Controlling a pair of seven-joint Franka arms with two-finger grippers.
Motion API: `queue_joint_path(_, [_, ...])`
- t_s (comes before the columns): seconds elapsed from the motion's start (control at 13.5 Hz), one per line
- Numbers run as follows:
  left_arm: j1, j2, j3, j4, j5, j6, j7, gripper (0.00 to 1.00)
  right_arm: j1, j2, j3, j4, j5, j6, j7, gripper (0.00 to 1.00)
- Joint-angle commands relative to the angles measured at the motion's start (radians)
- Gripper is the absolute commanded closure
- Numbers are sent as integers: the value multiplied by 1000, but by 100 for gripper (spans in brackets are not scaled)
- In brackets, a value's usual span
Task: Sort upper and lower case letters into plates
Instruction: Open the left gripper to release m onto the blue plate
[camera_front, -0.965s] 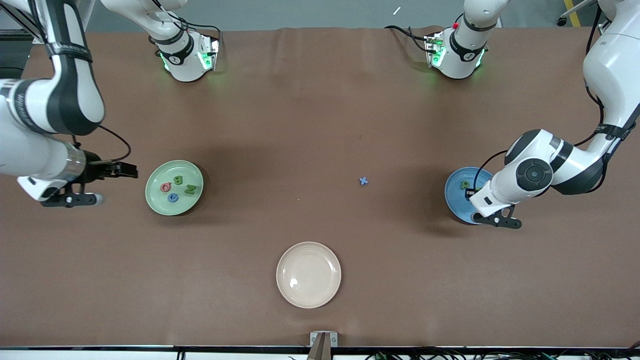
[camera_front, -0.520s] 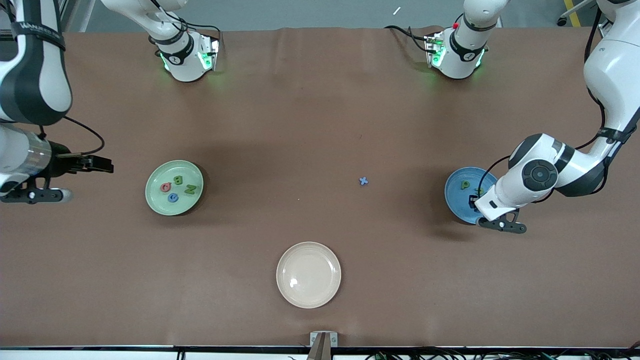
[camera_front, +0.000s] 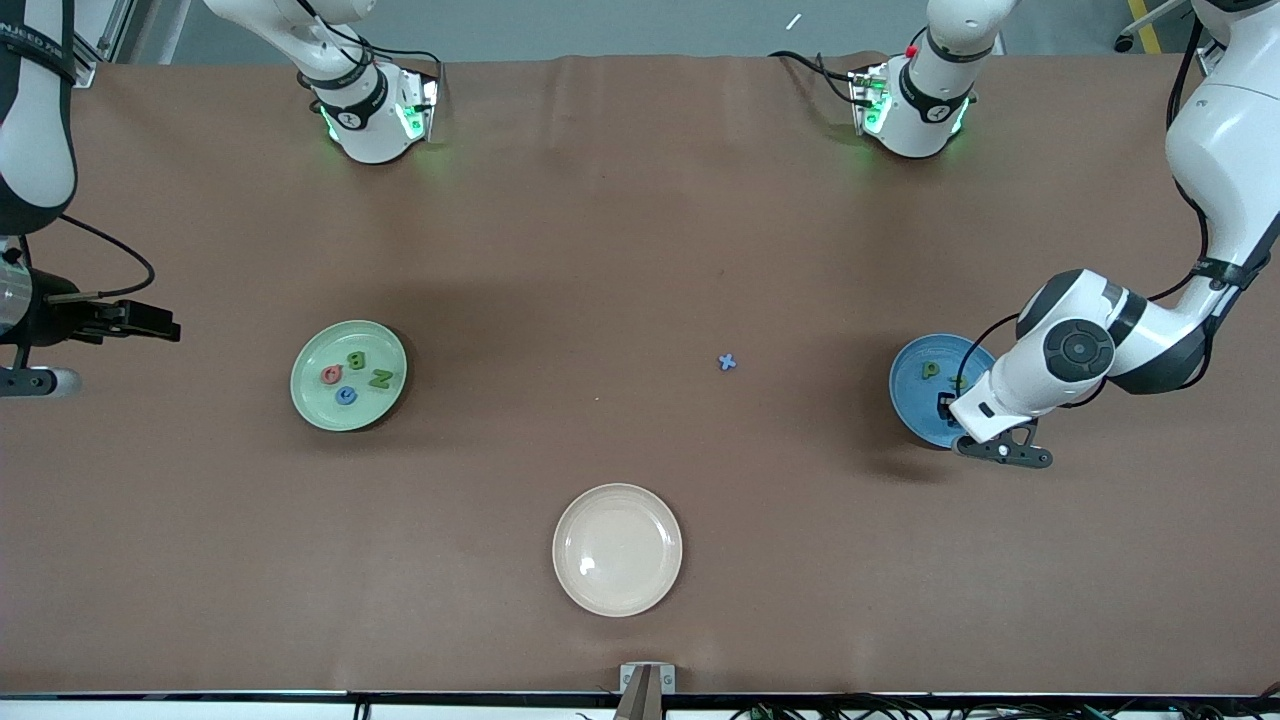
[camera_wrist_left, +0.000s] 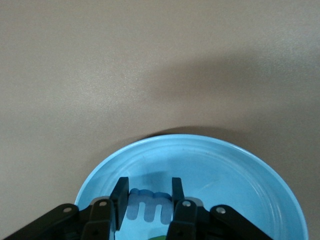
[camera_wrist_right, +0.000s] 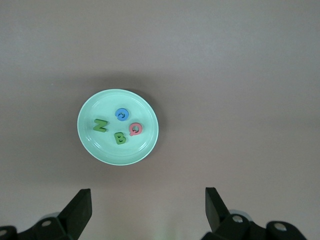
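As the front view shows it, the pale green plate (camera_front: 348, 375) toward the right arm's end of the worktop (camera_front: 620, 250) carries four capitals, the sky blue plate (camera_front: 915, 395) toward the left arm's end carries a green lower-case letter (camera_front: 931, 369), a small blue letter (camera_front: 727, 362) lies loose between them, and the cream plate (camera_front: 617, 549) nearest the camera is bare, so the sorting looks nearly done. In the left wrist view, the left pincer (camera_wrist_left: 148, 192) is clenched on a light blue letter (camera_wrist_left: 148, 206) low over the blue plate, seemingly about to drop it. In the right wrist view, the right pincer (camera_wrist_right: 148, 210) hangs released and waiting, well off the green plate.
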Motion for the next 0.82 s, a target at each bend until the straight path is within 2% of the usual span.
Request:
queue_joint_path(0.0, [-3, 5, 5, -3, 24, 14, 11, 73, -8, 10, 12, 25, 2, -16, 3, 0])
queue_joint_path(0.22, [-3, 6, 5, -1, 24, 14, 11, 65, -13, 29, 12, 107, 4, -59, -2, 0])
queue_joint_path(0.3, [-3, 5, 5, -3, 24, 14, 12, 51, -10, 33, 12, 110, 0, -65, -1, 0])
queue_joint_path(0.45, [-3, -4, 3, -3, 24, 6, 14, 3, -10, 33, 12, 111, -1, -65, 0, 0])
queue_joint_path(0.59, [-3, -17, -25, -6, 8, -20, 3, 0, -10, 36, 12, 111, 3, -61, -1, 0])
queue_joint_path(0.74, [0, -18, -88, -6, -30, -90, -9, 0, -2, 35, 14, 109, 7, -65, 3, 0])
